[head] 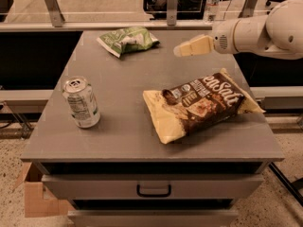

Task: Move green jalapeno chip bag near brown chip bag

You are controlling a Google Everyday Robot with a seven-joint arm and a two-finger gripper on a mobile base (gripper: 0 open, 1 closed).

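The grey desk (pixel 132 84) carries three things. Taking its middle as the clock's centre, the green jalapeno chip bag (pixel 128 39) lies crumpled toward 11 o'clock, close to the far edge. The brown chip bag (pixel 201 103) lies flat toward 4 o'clock, its cream end pointing to the left and slightly to the front and its dark lettered end reaching the right edge. The two bags are well apart. A green-and-white soda can (pixel 81 102) stands upright toward 8 o'clock, alone near the left edge.

The pincer (pixel 181 49) hangs above the desk toward 1 o'clock, at the end of a white arm coming in from the right. It points at 9 o'clock, toward the green bag, but is apart from it and touches nothing. It carries no object; I cannot tell whether it is released or clenched.

Below the desk's front, a drawer handle (pixel 154 190) shows, and a cardboard box (pixel 38 202) sits on the floor at 7 o'clock.
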